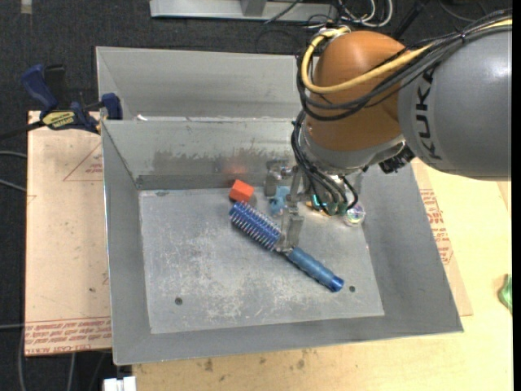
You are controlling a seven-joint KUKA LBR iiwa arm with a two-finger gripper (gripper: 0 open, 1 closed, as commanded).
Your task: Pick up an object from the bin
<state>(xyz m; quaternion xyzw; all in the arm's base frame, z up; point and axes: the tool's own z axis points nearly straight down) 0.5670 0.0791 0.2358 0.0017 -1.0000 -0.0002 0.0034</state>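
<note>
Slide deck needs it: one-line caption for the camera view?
Gripper at the neck of a blue brush, small orange block beside the brush head.

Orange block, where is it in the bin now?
In the camera view the orange block lies near the back wall of the bin, just above the bristle head of the blue brush and left of the gripper.

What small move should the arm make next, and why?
Probably ease straight down a little: the gripper stands over the blue brush where bristles meet handle, and the orange block lies apart behind it.
</note>
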